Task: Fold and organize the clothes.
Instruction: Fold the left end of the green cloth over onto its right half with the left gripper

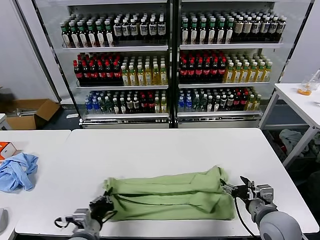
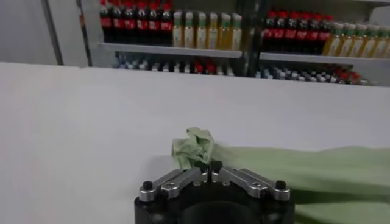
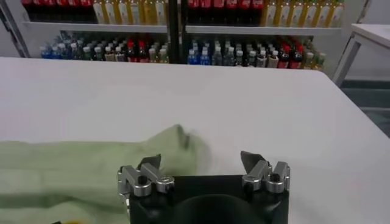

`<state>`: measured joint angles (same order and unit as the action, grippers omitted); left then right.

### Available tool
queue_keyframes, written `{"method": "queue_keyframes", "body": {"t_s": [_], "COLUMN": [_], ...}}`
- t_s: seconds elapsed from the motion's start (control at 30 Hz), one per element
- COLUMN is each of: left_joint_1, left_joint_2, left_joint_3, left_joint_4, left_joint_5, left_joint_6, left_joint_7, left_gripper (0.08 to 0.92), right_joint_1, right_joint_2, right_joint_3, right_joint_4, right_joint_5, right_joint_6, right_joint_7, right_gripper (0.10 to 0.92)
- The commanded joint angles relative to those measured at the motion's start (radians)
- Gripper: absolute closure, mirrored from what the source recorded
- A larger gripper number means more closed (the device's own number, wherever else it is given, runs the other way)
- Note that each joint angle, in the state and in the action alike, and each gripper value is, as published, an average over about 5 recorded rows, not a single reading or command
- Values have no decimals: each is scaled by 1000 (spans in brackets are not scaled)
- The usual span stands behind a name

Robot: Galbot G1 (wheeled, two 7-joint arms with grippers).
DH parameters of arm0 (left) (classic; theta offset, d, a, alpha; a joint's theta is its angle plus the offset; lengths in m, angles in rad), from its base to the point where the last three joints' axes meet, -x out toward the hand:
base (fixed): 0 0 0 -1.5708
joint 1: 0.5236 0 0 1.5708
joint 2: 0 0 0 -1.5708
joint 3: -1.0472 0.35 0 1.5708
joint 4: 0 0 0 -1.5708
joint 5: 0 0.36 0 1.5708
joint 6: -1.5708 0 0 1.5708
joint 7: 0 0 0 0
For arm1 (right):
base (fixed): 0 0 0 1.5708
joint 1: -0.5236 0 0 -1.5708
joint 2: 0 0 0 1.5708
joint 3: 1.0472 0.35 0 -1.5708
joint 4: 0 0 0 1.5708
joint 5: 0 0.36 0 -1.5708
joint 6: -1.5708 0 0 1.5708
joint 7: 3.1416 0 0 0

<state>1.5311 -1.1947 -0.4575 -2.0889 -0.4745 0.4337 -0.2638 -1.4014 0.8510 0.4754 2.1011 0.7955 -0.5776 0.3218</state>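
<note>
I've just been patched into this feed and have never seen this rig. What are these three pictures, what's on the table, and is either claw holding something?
You are looking at a two-armed robot at a white table, with drink-filled coolers behind it. The wide picture comes from a camera on its head, looking down; its left arm shows on the left. The other two come from cameras on each wrist, looking out over that arm's claw.

A light green shirt, folded into a long strip, lies across the near edge of the table. A light blue cloth sits on the neighbouring table, far left.

The left gripper is shut on the shirt's left end, with the fabric bunched up at its fingertips. The right gripper is open at the shirt's right end and holds nothing; one finger is over the fabric.
</note>
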Motion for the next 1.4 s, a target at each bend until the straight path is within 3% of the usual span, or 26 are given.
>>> {"method": "queue_keyframes", "body": {"t_s": [0.03,0.33,0.5,0.7,0.9,1.17,1.4], "left_joint_1": [35,8,14,14,-2,-70,-152], "left_joint_2": [180,271,278,163,23,-89,-138], "left_joint_3": [-287,-457,-481,-370,-173,37,155], "left_joint_4": [-12,35,-35,-205,-272,-173,-35], "left_joint_5": [-187,-282,-441,-712,-833,-800,-750], "left_joint_6": [7,24,57,79,73,43,31], "left_joint_7": [39,58,55,43,38,32,31], "left_gripper": [911,913,913,913,914,915,915], "right_joint_1": [4,8,-5,-8,-5,-1,-1], "right_joint_2": [2,-6,-9,-13,-20,-31,-36], "right_joint_3": [0,7,15,10,-1,-7,-10], "right_joint_4": [2,5,13,20,21,19,21], "right_joint_5": [1,8,7,1,-5,-5,-5], "right_joint_6": [0,0,0,0,0,0,0], "right_joint_7": [1,2,2,4,5,2,0], "right_gripper": [203,203,203,203,203,203,203]}}
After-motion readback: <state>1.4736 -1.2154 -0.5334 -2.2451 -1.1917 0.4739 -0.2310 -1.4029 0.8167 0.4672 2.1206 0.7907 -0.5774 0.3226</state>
